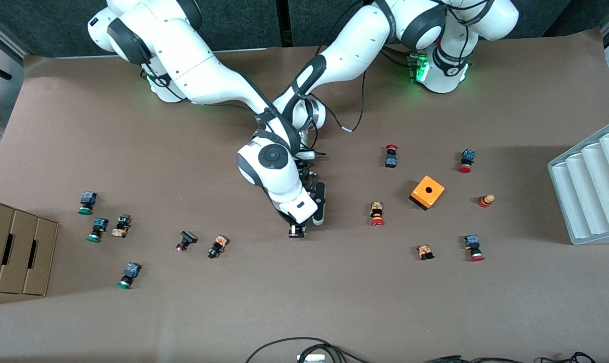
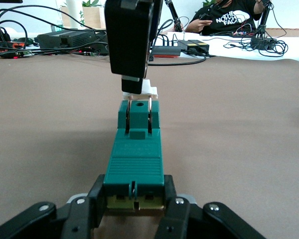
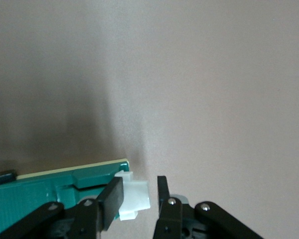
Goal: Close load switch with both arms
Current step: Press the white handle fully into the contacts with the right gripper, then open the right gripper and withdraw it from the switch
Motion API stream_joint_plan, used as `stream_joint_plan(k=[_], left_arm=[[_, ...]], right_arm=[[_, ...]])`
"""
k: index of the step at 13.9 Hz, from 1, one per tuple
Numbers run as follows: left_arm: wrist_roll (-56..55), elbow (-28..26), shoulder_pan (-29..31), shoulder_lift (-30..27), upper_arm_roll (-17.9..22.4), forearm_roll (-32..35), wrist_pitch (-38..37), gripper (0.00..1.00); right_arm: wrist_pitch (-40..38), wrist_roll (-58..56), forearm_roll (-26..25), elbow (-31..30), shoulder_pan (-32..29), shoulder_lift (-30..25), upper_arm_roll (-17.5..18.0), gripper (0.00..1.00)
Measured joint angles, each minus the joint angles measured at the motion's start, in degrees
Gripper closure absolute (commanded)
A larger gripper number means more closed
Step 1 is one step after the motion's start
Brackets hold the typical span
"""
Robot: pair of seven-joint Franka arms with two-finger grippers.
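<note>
Surface: brown matte table covering (image 1: 304, 307), with small push-button parts scattered toward both ends and an orange cube with a hole (image 1: 427, 192) toward the left arm's end
Left arm: large white jointed arm (image 1: 344, 65) reaching from its base to the table's middle, wrist low and level with the surface
Right arm: large white jointed arm (image 1: 203, 85) crossing over the same spot, its wrist tipped steeply down
Task item: narrow dark-green rectangular load switch (image 2: 134, 159) is held up off the table at the middle, mostly hidden under the wrists in the front view; its white sliding piece (image 3: 134, 199) juts from the end away from the left gripper
Left gripper: (image 2: 134, 201) clenched on the switch's near end, one finger on each side
Right gripper: (image 3: 139, 196) partly shut, the white piece between its fingers; judged to be grasping it
Step in hand: judged to be pushing the slider home
Method advised: left gripper holds the body steady; right gripper presses straight along the switch's length, without lifting or twisting
</note>
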Motion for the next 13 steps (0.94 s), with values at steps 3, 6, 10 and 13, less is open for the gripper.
stream_joint_plan(k=[3, 6, 10, 13], left_arm=[[0.0, 0.0, 0.0, 0.0, 0.0, 0.0, 0.0, 0.68], [0.0, 0.0, 0.0, 0.0, 0.0, 0.0, 0.0, 0.68], [0.0, 0.0, 0.0, 0.0, 0.0, 0.0, 0.0, 0.68], [0.0, 0.0, 0.0, 0.0, 0.0, 0.0, 0.0, 0.68]], right_arm=[[0.1, 0.0, 0.0, 0.1, 0.0, 0.2, 0.0, 0.63], [0.1, 0.0, 0.0, 0.2, 0.0, 0.4, 0.0, 0.63], [0.1, 0.0, 0.0, 0.5, 0.0, 0.4, 0.0, 0.31], [0.1, 0.3, 0.0, 1.7, -0.4, 0.1, -0.1, 0.0]])
